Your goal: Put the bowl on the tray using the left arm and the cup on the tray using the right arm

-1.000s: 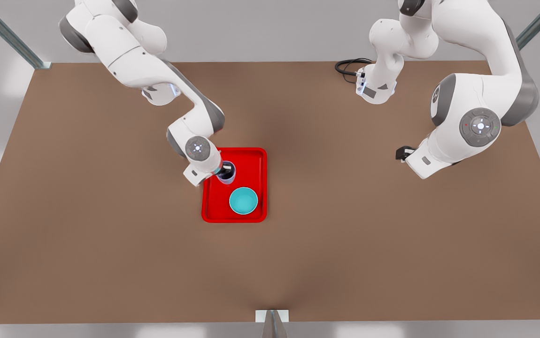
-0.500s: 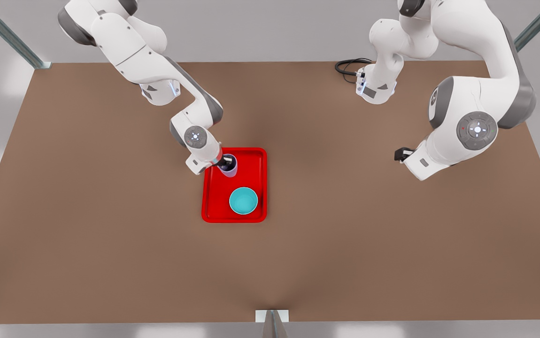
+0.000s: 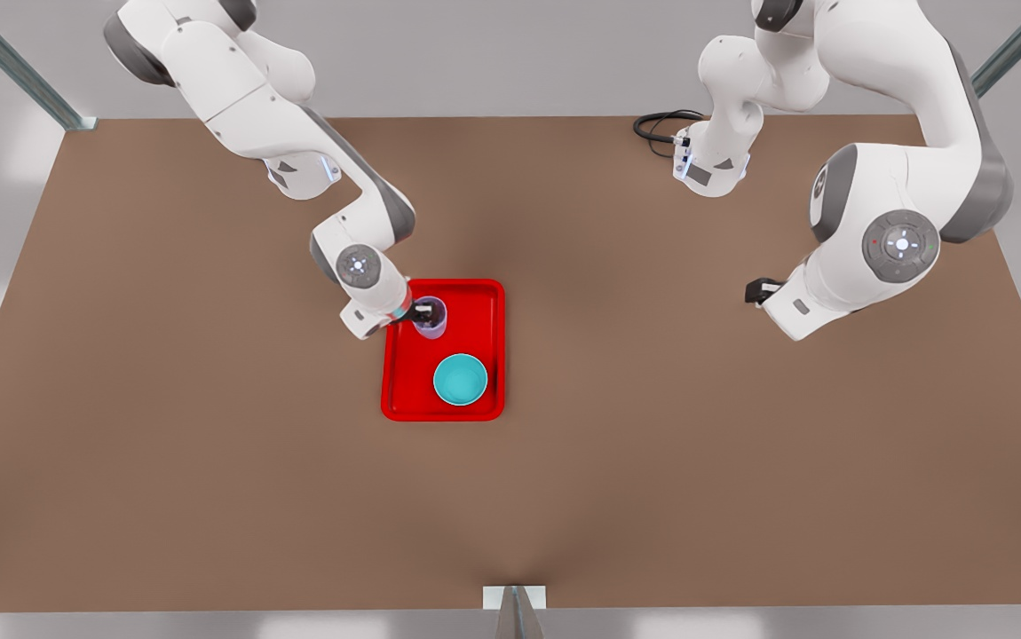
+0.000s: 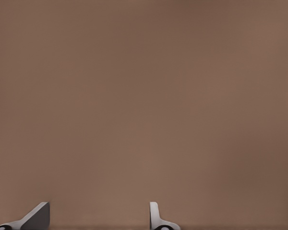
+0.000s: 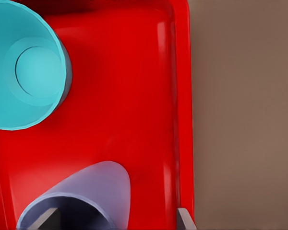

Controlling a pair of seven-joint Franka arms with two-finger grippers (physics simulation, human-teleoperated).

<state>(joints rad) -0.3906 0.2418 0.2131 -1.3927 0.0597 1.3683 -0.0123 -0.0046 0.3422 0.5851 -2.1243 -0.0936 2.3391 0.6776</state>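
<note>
The right gripper (image 3: 423, 311) is at the cup (image 3: 430, 317), at the far end of the tray (image 3: 401, 390). Its fingers (image 5: 185, 219) stand apart, one inside the cup's mouth and one outside its wall, so the hold looks released or nearly so. Compared with one second ago, this arm has pulled back a little toward the front view's left and the cup has shifted slightly with it, then settled; it now stands upright on the tray. The bowl (image 3: 460, 379) sits on the tray too, near the cup but not touching. I judge both placements are done and only the withdrawal remains. The left gripper (image 4: 98, 218) waits open over the bare table (image 3: 741, 461), well apart from the tray.
</note>
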